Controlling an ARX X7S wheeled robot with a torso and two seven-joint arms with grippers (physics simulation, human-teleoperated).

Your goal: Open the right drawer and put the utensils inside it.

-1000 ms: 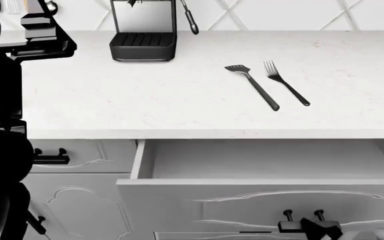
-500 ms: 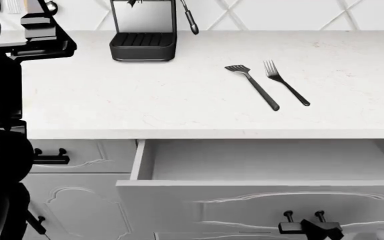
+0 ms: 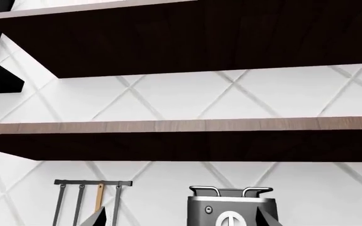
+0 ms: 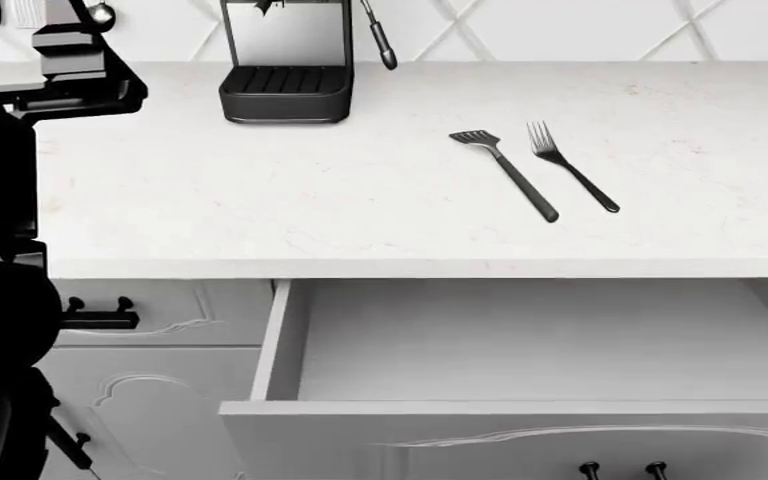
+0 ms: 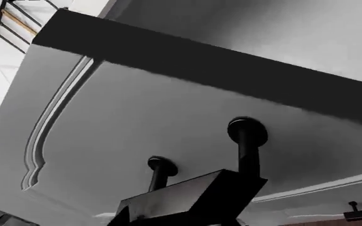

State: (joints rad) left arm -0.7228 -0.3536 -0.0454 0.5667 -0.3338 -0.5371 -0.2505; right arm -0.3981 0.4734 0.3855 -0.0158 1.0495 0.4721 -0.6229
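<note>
Nearest the robot, the right drawer stands pulled well out from under the surface, its plain white inside showing bare and its carved front at the bottom edge of the head view. The two posts of the black bar handle show there; in the right wrist view the bar sits very close to the camera, but the right gripper's jaws are out of frame, so whether they clamp it cannot be told. Farther back on the surface the slotted spatula and the fork lie side by side, near each other and apart. Beyond them, by the tiled wall, stands the black coffee machine. The left gripper is raised at the far left; its jaws' state cannot be told.
</note>
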